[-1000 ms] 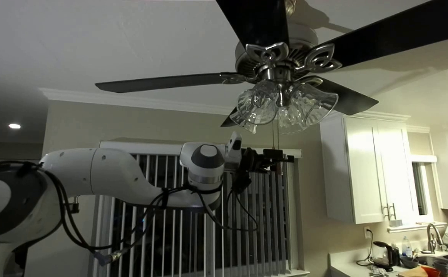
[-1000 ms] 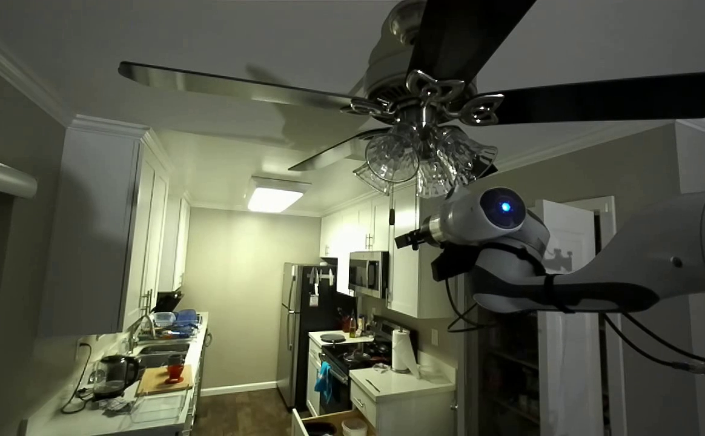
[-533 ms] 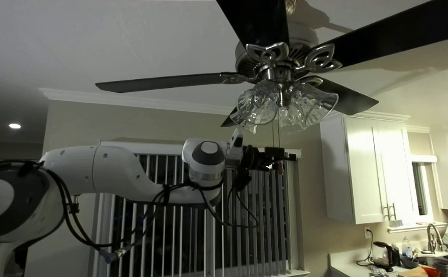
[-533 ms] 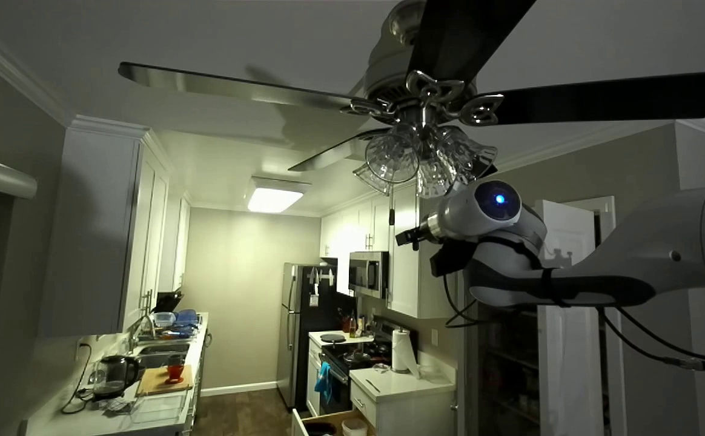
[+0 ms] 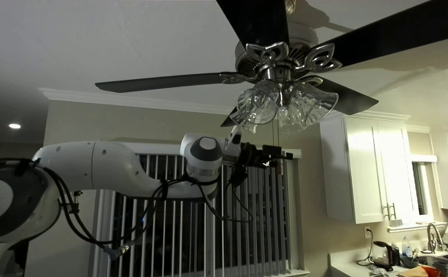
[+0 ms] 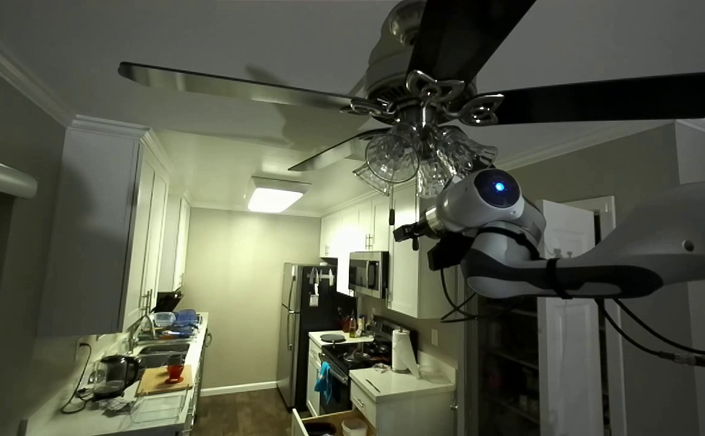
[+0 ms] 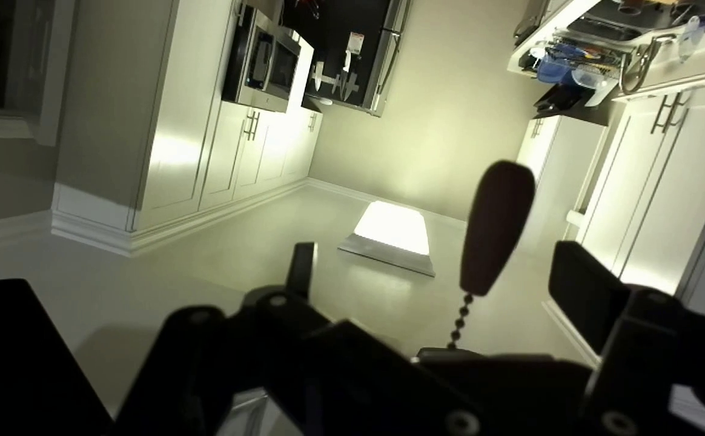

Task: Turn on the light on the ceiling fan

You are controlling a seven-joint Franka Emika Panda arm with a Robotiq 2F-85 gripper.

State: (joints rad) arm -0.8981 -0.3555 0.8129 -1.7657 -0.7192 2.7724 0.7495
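The ceiling fan (image 5: 278, 63) hangs above my arm with dark blades, and it also shows in an exterior view (image 6: 422, 97). Its light, clear glass shades (image 5: 312, 102), is dark in both exterior views (image 6: 392, 158). Thin pull chains hang below it; one ends in a dark fob (image 6: 392, 217). My gripper (image 5: 280, 153) is just below the shades, beside the chains (image 6: 406, 232). In the wrist view, which is upside down, my gripper (image 7: 434, 260) is open. A reddish-brown fob (image 7: 498, 227) on a bead chain (image 7: 460, 321) shows between its fingers, touching neither; the chain's upper part is hidden behind the gripper.
A fan blade (image 5: 162, 82) reaches out above my arm. A window with vertical blinds (image 5: 199, 238) is behind the arm. White cabinets (image 5: 366, 169) stand beyond the fan. A lit kitchen ceiling lamp (image 6: 275, 200) shows past the gripper.
My forearm and wrist have risen a little, while the gripper's fingertips stay at nearly the same place by the chains. The fan and its dark light have not changed.
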